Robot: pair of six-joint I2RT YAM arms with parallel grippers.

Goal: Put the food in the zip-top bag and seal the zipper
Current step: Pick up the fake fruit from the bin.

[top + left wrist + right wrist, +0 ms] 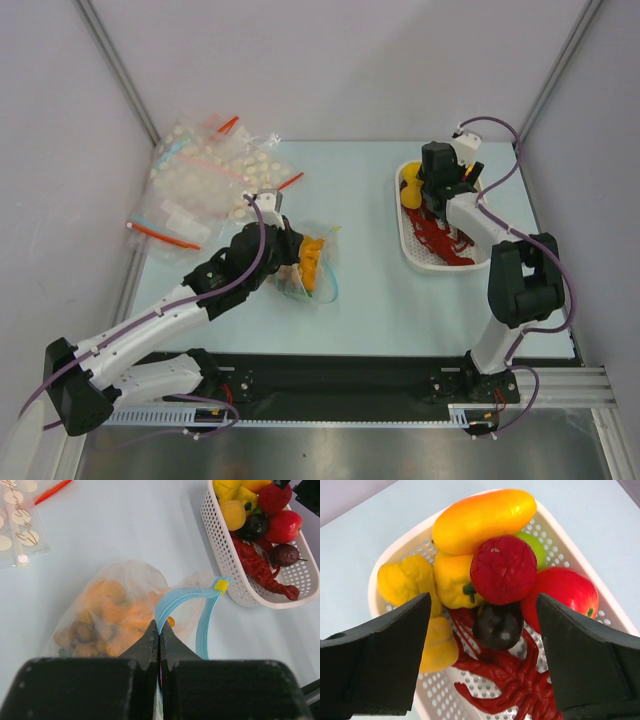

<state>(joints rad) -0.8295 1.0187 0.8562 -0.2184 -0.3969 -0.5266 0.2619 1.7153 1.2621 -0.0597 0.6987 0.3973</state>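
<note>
The zip-top bag point(115, 610) lies mid-table with orange food inside; it also shows in the top view point(312, 265). Its light blue zipper point(172, 602) gapes open, with a yellow slider point(221, 585). My left gripper point(159, 630) is shut on the bag's mouth edge at the zipper. The white tray point(395, 565) holds the food: a yellow-orange mango point(485, 517), a red fruit point(504, 570), a dark purple fruit point(497, 626), yellow peppers point(407, 577), a red apple point(567, 592) and a red lobster point(515, 680). My right gripper point(482, 645) is open just above the purple fruit.
A heap of other clear bags point(205, 175) with red strips lies at the far left. The tray point(415, 255) stands at the right in the top view. Enclosure walls and posts ring the table.
</note>
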